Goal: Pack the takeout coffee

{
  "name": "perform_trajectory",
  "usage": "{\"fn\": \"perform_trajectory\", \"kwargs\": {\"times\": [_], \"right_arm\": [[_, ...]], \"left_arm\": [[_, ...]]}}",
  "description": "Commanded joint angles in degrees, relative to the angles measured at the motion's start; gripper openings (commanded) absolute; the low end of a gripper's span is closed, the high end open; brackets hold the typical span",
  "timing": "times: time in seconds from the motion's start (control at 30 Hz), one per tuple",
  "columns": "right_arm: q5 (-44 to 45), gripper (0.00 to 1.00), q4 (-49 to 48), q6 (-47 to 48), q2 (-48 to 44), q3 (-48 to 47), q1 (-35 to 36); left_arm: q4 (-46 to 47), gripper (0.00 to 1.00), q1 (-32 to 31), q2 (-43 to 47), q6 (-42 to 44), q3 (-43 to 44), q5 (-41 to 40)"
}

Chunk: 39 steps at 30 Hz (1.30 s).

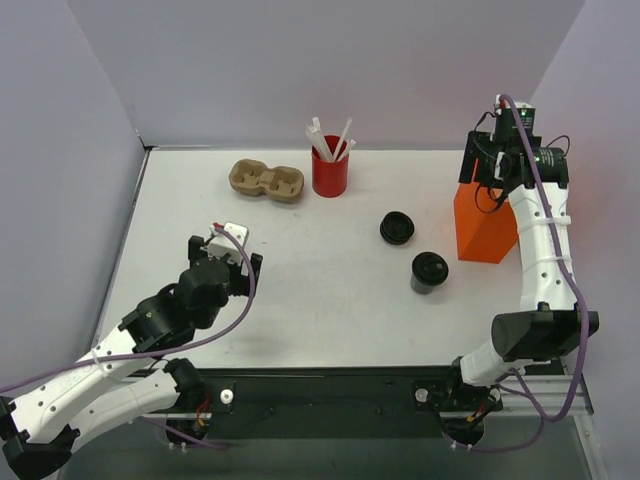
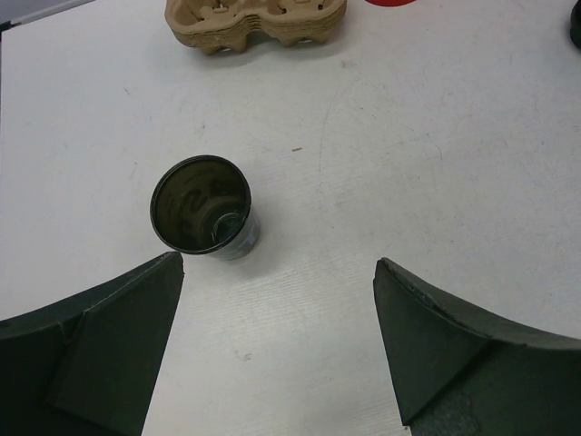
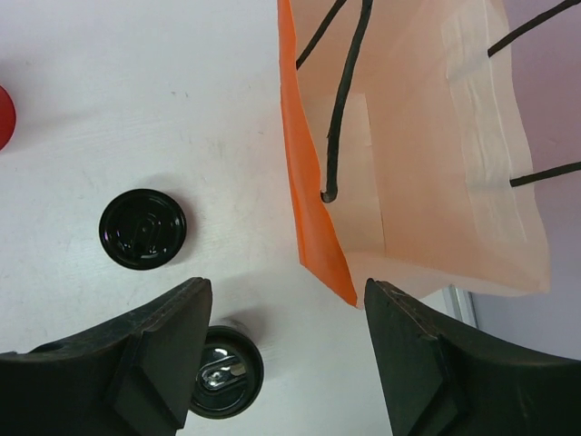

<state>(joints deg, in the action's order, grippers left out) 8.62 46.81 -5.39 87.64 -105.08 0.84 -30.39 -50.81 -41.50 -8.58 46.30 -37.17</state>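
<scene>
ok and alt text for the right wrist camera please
An open orange paper bag with black cord handles stands on the white table, seen from above at upper right. To its left sit a loose black lid and a dark coffee cup with a lid on, the loose lid in full view, the cup partly behind a finger of the open right gripper.

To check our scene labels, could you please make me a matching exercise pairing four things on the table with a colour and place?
Things:
1. cup carrier
2. tall cup
3. paper bag
4. lidded coffee cup

Descriptions:
A. orange, farthest right
B. tan, farthest left
C. black, just left of the bag
D. red, holding white straws

Pairs: 1-B, 2-D, 3-A, 4-C
</scene>
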Motion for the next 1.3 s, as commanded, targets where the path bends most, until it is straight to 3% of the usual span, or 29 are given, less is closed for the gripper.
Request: {"fn": "perform_trajectory", "kwargs": {"times": [0.0, 0.17, 0.37, 0.57, 0.8, 1.1, 1.27], "right_arm": [[-4.8, 0.7, 3.6, 3.3, 2.0, -2.4, -3.7], [-11.6, 0.7, 3.8, 4.2, 4.5, -3.3, -7.3], [-13.0, 0.55, 4.3, 6.4, 9.4, -6.1, -8.7], [-13.8, 0.35, 4.8, 8.5, 13.8, -10.8, -9.1], [-10.2, 0.0, 5.0, 11.6, 16.4, -14.7, -9.2], [-9.3, 0.0, 5.0, 15.4, 13.8, -23.2, -9.1], [-13.9, 0.0, 5.0, 18.1, 8.9, -25.8, -7.4]], "left_arm": [[2.4, 0.95, -0.3, -0.2, 0.7, 0.4, 0.9], [2.6, 0.95, -0.3, -0.2, 0.9, 0.4, 1.2], [2.6, 0.95, -0.4, -0.5, 1.0, 0.4, 2.0], [2.6, 0.95, -0.3, -0.6, 1.1, 0.6, 2.4], [2.9, 0.95, -0.4, 0.0, 1.3, 0.5, 3.2], [3.0, 0.94, -0.4, -0.3, 1.3, 0.5, 3.5], [2.9, 0.94, -0.4, 0.0, 1.3, 0.4, 3.0]]}}
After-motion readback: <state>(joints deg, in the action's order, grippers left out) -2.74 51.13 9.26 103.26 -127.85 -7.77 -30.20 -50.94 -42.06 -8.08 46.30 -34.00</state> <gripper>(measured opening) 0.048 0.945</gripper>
